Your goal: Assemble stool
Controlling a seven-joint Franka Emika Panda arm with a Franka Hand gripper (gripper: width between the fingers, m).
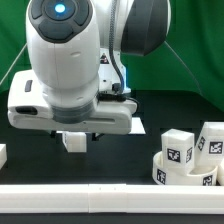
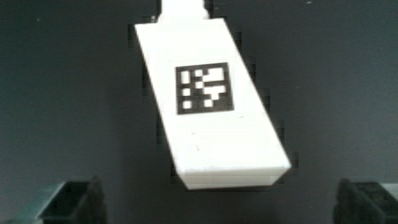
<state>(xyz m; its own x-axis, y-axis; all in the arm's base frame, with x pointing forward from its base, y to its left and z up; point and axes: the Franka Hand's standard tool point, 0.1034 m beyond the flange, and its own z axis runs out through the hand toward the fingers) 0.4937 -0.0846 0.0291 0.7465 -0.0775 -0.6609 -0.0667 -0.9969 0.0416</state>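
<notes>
A white blocky stool leg (image 2: pixel 214 100) with one black-and-white tag lies on the dark table, filling the middle of the wrist view. My gripper (image 2: pixel 217 206) hangs above it, open, its two dark fingertips (image 2: pixel 71 204) set wide apart past the leg's near end and touching nothing. In the exterior view the same leg (image 1: pixel 73 141) shows end-on under the robot's hand. Two more tagged legs (image 1: pixel 180 148) stand at the exterior view's right, behind the curved white seat (image 1: pixel 186 174).
A long white rail (image 1: pixel 100 192) runs along the table's front edge. A small white piece (image 1: pixel 2 155) shows at the exterior view's left edge. A green curtain (image 1: pixel 15 40) hangs behind. The arm's bulky body hides much of the table's middle.
</notes>
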